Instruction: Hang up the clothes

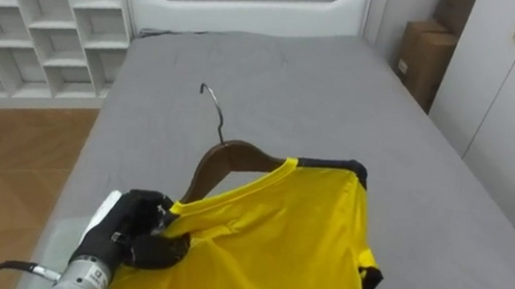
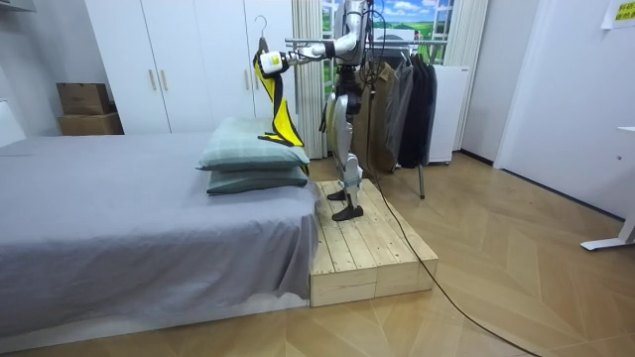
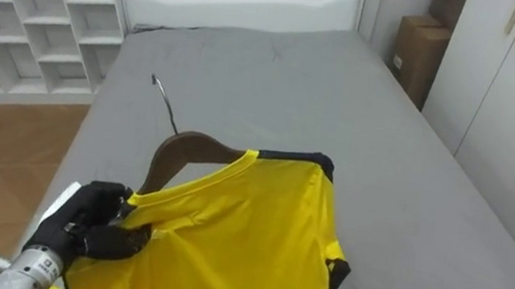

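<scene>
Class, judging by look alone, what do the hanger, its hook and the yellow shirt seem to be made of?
Hanger: likely wood, brown, smooth, slightly glossy. Hook: thin, grey, bent wire, probably metal. Shirt: soft cloth that folds and drapes, slightly shiny; which fibre, I cannot tell.

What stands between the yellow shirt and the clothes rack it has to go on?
Only the robot itself: its left hand holds the hanger with the yellow shirt out over the bed, while the clothes rack stands behind it.
</scene>
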